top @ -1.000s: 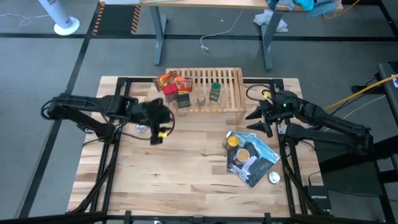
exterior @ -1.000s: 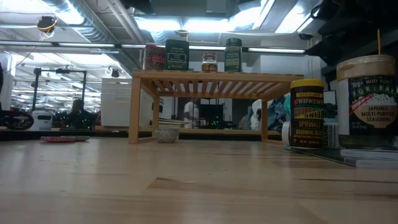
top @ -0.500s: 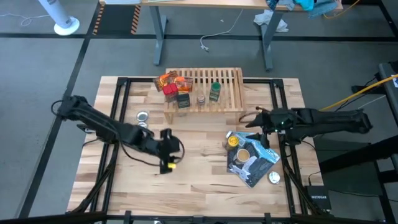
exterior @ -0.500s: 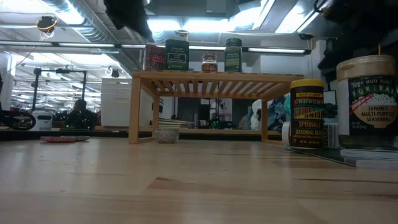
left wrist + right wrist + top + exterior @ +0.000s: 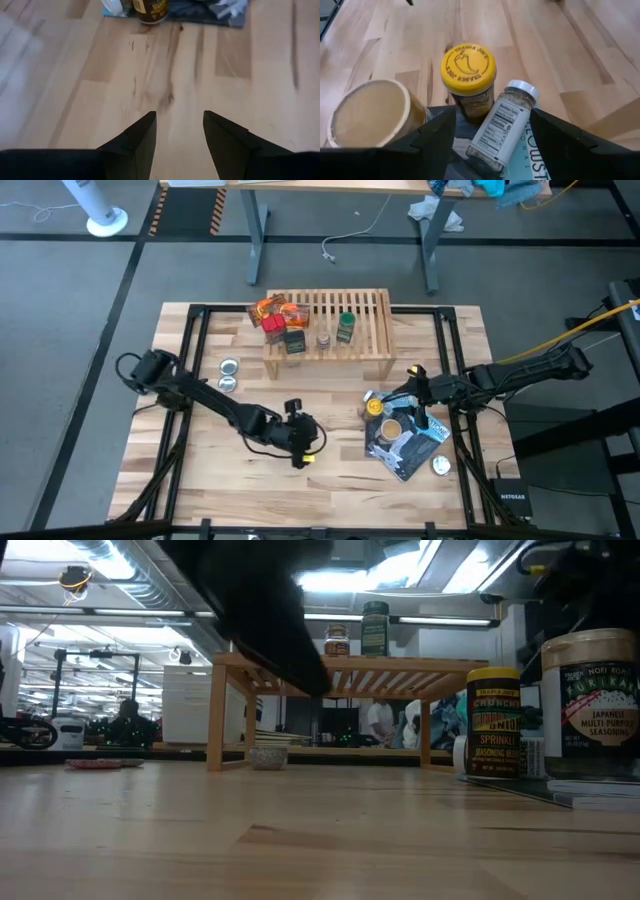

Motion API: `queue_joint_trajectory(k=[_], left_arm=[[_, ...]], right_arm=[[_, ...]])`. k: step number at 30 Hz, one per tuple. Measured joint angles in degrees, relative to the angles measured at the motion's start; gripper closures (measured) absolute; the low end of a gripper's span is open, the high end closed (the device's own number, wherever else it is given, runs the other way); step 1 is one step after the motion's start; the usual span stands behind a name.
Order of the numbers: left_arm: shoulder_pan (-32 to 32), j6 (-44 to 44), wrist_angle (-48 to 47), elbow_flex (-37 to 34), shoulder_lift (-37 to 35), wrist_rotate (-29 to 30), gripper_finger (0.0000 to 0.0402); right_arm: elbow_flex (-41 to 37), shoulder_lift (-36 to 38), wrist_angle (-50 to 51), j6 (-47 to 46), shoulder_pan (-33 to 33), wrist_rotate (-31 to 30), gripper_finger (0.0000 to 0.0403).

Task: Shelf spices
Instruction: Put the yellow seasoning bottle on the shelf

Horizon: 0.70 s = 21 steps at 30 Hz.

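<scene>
The light-wood shelf [image 5: 330, 320] stands at the table's far middle. On it are orange packets [image 5: 268, 307], a red-capped jar [image 5: 273, 326], a dark tin [image 5: 295, 340], a small jar [image 5: 323, 338] and a green-capped jar [image 5: 345, 327]. A yellow-capped jar [image 5: 468, 65], a tan-capped jar [image 5: 370, 115] and a white-capped jar [image 5: 502, 125] lying on its side sit on or beside the book. My right gripper [image 5: 492, 122] is open above these three, touching none. My left gripper [image 5: 179, 125] is open over bare tabletop near the middle [image 5: 308, 445].
A blue-and-black book [image 5: 408, 438] lies at the near right, with a white cap [image 5: 440, 466] beside it. Two silver discs [image 5: 228, 375] lie left of the shelf. In the low view my left arm [image 5: 265, 610] hides the red-capped jar and the dark tin.
My left gripper has swung from beside the shelf's left end toward the table's near middle and has come down, staying open. My right gripper has moved toward the near edge and down over the jars by the book, turning as it went.
</scene>
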State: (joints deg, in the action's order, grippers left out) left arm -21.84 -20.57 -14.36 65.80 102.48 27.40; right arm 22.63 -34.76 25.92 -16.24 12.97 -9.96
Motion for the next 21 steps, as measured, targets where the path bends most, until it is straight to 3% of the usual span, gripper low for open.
queue_joint_trajectory(k=[10,21], left_arm=[[4.3,5.4,10.6,0.0,4.2,0.0,0.0245],[7.0,6.0,14.4,0.0,4.2,0.0,0.0245]], right_arm=[[-5.6,0.0,-8.2,1.6,0.2,-0.1,0.0141],[-9.7,0.0,-14.9,1.7,0.2,0.4,0.0141]])
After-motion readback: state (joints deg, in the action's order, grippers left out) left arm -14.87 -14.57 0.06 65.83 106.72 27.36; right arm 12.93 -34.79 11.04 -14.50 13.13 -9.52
